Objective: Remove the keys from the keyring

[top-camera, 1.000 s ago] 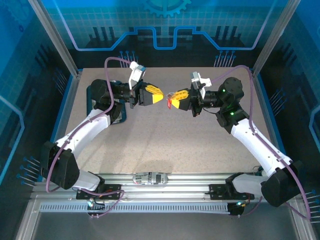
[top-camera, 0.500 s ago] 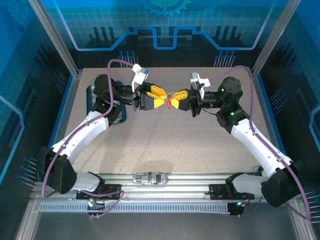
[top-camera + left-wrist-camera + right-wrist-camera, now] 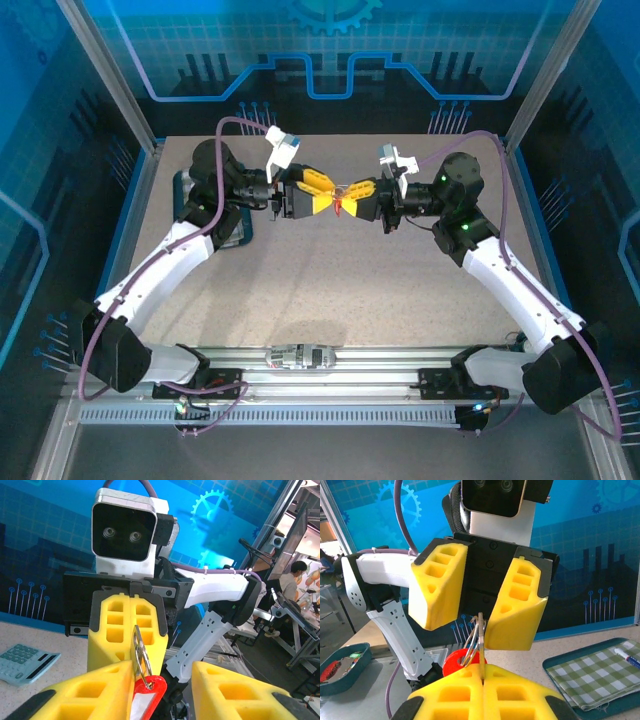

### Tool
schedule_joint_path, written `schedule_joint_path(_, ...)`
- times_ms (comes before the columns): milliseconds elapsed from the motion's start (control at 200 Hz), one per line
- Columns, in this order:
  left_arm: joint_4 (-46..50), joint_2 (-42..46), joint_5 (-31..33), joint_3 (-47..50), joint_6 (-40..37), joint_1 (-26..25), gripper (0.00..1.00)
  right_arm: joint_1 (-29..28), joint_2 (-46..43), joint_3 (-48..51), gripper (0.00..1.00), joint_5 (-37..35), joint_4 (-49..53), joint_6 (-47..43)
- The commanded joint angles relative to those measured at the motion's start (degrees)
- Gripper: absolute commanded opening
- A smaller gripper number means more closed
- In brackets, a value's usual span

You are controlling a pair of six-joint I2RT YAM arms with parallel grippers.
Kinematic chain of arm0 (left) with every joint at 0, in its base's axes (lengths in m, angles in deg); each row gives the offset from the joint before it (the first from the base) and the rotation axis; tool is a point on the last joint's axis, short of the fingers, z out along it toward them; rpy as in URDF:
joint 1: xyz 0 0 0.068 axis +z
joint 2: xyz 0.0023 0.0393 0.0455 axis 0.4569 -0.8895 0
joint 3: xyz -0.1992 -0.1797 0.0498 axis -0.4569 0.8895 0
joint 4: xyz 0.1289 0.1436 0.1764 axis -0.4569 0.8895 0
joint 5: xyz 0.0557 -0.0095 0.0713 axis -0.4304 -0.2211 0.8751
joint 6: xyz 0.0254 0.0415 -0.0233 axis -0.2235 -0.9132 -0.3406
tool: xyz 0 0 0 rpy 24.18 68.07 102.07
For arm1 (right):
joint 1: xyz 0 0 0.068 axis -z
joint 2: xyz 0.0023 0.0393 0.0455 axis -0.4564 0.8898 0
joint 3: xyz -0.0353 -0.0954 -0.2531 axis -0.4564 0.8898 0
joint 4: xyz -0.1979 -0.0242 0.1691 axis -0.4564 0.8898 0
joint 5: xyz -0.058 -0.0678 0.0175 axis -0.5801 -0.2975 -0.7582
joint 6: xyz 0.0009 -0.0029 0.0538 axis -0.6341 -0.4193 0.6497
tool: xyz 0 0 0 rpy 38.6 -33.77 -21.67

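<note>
Both grippers meet above the middle of the table. My right gripper is shut on the flat grey key, which stands edge-on between its yellow pads. The thin metal keyring hangs through the key, with its red tag drooping to one side. My left gripper faces it and is open, one finger on each side of the key and ring. In the left wrist view the key lies close against the left-hand pad, and the red tag hangs below. From above, the tag shows between the two grippers.
A teal tray with a checked cloth and a pen lies on the table behind the left arm. A small teal dish holds odds and ends. A calculator rests on the tabletop. Frame posts and blue panels surround the table.
My left gripper has opened; its fingers now straddle the key and ring. The right gripper has stayed shut in place.
</note>
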Motion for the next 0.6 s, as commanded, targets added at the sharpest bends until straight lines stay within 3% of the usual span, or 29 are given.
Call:
schedule_joint_path(0, 0.8, -0.2, 0.7, -2.3, -1.4, -0.3, 0.32, 0.3, -0.8, -1.7, 0.0, -0.9, 1.1, -1.3)
schedule_joint_path(185, 1.1, -0.6, 0.6, -2.4, -1.4, -0.3, 0.2, 0.2, -0.7, -1.7, 0.0, -1.1, 1.1, -1.4)
schedule_joint_path(375, 0.9, -0.5, 0.6, -2.1, -1.2, -0.3, 0.0, 0.2, -1.0, -1.2, 0.0, -1.3, 0.3, -1.3)
schedule_joint_path(596, -8.6, -1.2, 0.9, 0.1, 6.0, 0.2, 0.0, 0.1, -2.6, 1.8, 0.0, -3.5, -3.6, -3.2)
